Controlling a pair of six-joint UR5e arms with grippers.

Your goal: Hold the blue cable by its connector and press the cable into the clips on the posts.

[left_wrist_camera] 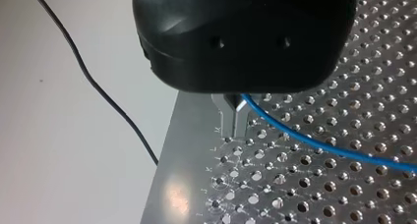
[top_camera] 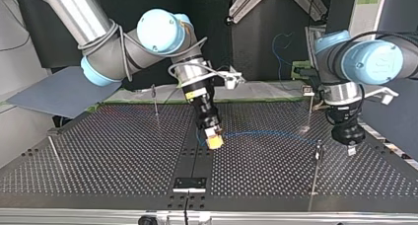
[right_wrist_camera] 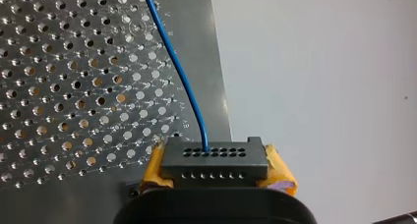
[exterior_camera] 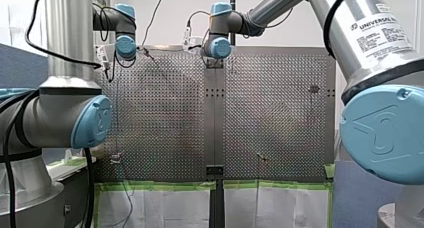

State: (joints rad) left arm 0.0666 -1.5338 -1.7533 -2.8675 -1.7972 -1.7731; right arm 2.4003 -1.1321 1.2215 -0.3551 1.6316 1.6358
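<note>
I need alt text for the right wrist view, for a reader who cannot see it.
My right end effector grips a dark connector between yellow pads. A blue cable leaves the connector and runs ahead along the edge of the perforated table.

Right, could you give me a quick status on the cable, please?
Right gripper shut on connector. Left gripper empty, blue cable strung from right gripper to post clip over table. Nothing blocking the posts.

Blue cable end hidden behind L gripper body, L wrist view.
</note>
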